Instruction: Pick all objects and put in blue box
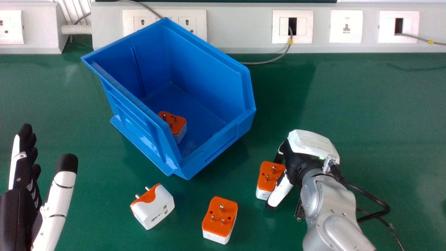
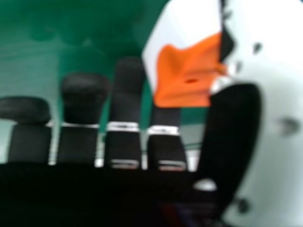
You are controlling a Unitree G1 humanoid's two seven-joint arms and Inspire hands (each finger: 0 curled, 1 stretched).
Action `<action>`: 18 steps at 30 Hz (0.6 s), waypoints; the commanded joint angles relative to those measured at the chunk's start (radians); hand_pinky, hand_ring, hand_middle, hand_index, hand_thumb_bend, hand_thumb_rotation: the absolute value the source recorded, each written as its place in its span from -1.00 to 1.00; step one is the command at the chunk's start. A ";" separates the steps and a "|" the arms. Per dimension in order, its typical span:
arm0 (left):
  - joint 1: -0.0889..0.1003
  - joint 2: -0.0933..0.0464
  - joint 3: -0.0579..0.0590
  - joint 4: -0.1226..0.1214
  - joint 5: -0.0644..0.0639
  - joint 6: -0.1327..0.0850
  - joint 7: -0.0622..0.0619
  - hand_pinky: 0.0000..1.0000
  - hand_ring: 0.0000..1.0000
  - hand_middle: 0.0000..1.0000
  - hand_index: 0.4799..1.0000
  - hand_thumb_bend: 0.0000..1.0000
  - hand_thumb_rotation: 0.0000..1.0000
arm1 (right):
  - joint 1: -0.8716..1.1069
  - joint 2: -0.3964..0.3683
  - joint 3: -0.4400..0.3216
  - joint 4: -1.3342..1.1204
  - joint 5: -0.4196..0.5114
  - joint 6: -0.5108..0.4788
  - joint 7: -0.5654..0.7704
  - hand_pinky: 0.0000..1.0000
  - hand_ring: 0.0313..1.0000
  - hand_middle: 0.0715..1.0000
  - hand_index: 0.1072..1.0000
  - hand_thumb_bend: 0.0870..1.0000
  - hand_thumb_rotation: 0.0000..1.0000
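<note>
The blue box (image 1: pixel 223 139) holds one orange-and-white plug adapter (image 1: pixel 177 125) on its floor. A second adapter (image 1: pixel 153 207) lies on its side in front of the box, and a third (image 1: pixel 219 218) has its pins up, nearer the front edge. My right hand (image 1: pixel 292 157) is right of the box, open, with its thumb and straight fingers on either side of a fourth adapter (image 1: pixel 267 177). In the right hand view, that adapter (image 2: pixel 187 61) sits between the thumb and the fingers of my right hand (image 2: pixel 125 106). At the left edge my left hand (image 1: pixel 17 205) is open and holds nothing.
Wall sockets (image 1: pixel 292 26) line a grey trunking behind the green table (image 1: pixel 383 122). A thin grey cable (image 1: pixel 268 61) lies along the table's back, right of the box. A black cable (image 1: pixel 369 198) loops beside my right forearm.
</note>
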 commanded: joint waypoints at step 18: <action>-0.004 0.004 0.002 -0.021 0.000 -0.002 0.005 1.00 1.00 1.00 0.92 0.28 0.64 | 0.099 -0.069 0.009 -0.171 0.021 -0.047 0.043 -0.91 -0.81 -0.14 -0.15 -0.04 -1.00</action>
